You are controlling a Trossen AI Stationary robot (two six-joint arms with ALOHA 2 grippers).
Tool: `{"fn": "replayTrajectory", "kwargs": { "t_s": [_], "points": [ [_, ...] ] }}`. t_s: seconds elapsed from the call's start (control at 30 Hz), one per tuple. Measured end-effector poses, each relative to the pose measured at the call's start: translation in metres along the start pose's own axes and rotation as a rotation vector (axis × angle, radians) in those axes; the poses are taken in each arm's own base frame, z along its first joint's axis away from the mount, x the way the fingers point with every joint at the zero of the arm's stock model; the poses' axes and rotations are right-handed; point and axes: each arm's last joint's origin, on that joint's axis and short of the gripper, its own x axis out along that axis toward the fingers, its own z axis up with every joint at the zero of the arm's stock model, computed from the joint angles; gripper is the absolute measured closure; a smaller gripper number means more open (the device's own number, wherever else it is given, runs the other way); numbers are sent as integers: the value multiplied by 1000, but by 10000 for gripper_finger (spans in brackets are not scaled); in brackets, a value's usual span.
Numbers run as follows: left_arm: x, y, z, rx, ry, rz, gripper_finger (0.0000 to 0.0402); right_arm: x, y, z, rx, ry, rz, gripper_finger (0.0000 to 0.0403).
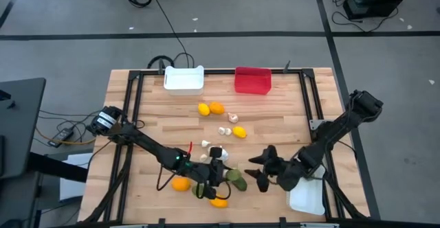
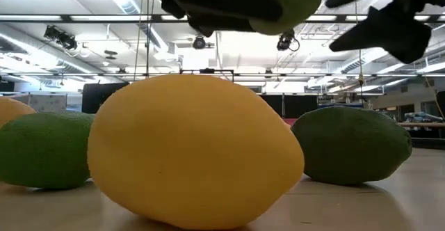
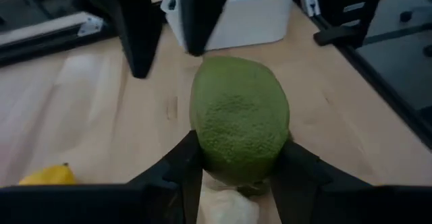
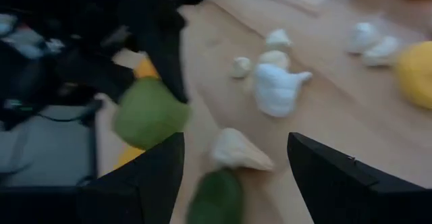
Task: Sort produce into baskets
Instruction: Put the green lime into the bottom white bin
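Wooden tabletop (image 1: 289, 111) lay beneath the left gripper (image 3: 236, 177), clenched around a dark green oval fruit (image 3: 239, 116) near the front edge, long axis pointing outward beyond the fingers. Just beside it, the right gripper (image 4: 233, 163) gaped empty toward scattered garlic bulbs (image 4: 278, 89).

You have a dark green oval fruit (image 3: 240, 115) with pebbled skin clamped between the left gripper (image 3: 236, 163)'s fingers, lifted off the table. Take the red basket (image 1: 252, 80) at the table's far edge as your mark. The white basket (image 1: 184, 78) sits just beside it, toward the left arm. Two orange and yellow citrus (image 1: 211, 108) lie near it, garlic bulbs (image 1: 225, 130) and a yellow citrus (image 1: 239, 132) farther toward you. Another white basket (image 1: 307, 196) lies well apart from it, at the near edge by the right arm.
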Motion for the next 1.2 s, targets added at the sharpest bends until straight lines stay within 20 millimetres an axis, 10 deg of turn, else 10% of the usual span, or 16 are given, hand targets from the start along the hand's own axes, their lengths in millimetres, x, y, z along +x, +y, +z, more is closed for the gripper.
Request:
{"fn": "replayTrajectory", "kwargs": {
  "t_s": [0.67, 1.2],
  "points": [
    [5, 17, 5, -1, -43, 94, 257, 18, -5, 20, 27, -46, 219, 139],
    [3, 11, -4, -122, 35, 82, 142, 11, -4, 21, -26, 110, 325, 312]
  ]
}}
